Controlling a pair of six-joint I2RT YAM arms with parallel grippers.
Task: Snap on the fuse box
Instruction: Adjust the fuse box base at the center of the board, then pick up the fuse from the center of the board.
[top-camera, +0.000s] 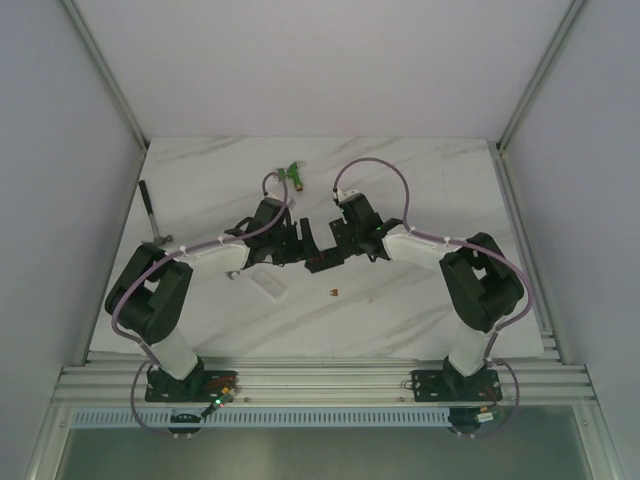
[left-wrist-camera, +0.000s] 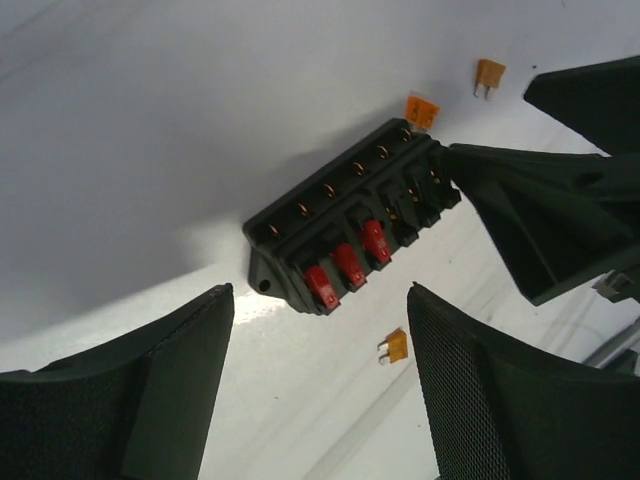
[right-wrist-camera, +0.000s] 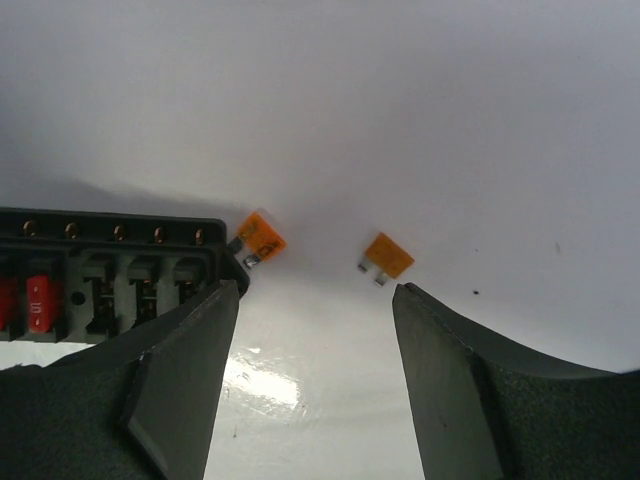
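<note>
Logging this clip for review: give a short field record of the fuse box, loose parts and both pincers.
fuse box: small black rectangular plastic block, lying on white marbled table
fitted: three red fuses; neighbouring slots empty
loose: orange blade fuses on table beside box
left pincer: open, box just ahead of it
right pincer: open, at box's end

Partly seen: the fuse box (right-wrist-camera: 100, 265)
It runs off the right wrist view's left edge, its near side behind a finger (right-wrist-camera: 170, 380) of the right claw (right-wrist-camera: 315, 300); from above its details are too small to tell.
</note>
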